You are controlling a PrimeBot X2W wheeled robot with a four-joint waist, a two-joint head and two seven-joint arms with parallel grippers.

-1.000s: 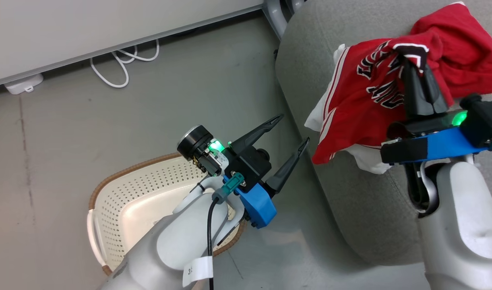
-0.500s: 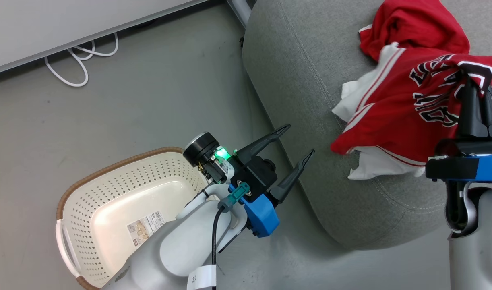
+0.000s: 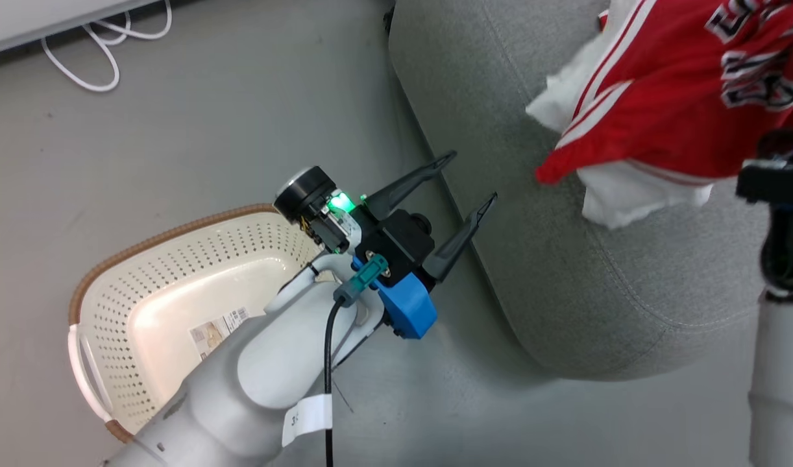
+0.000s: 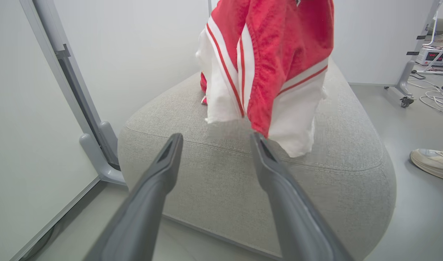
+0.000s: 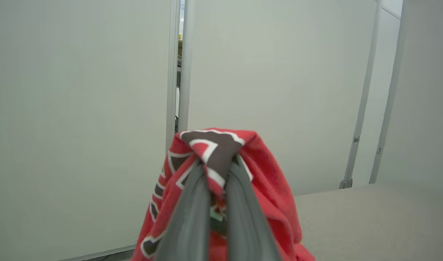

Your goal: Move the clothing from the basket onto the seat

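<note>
Grey floor (image 3: pixel 208 130), cream perforated plastic basket (image 3: pixel 143 285) lower left; left gripper (image 3: pixel 472 175) centre, jaws wide; right gripper (image 5: pixel 217 168), jaws clamping red lettered jersey (image 3: pixel 669 97) over light-grey fabric seat (image 3: pixel 533 259), upper right.

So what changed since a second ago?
The right gripper has carried the jersey further in over the seat, away from its edge; the whole head view shifted too. Unchanged: it stays shut on the jersey, the left gripper stays open, and the basket shows no clothes.

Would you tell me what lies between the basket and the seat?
In the head view, bare grey floor, with the open left gripper hovering above it.
</note>
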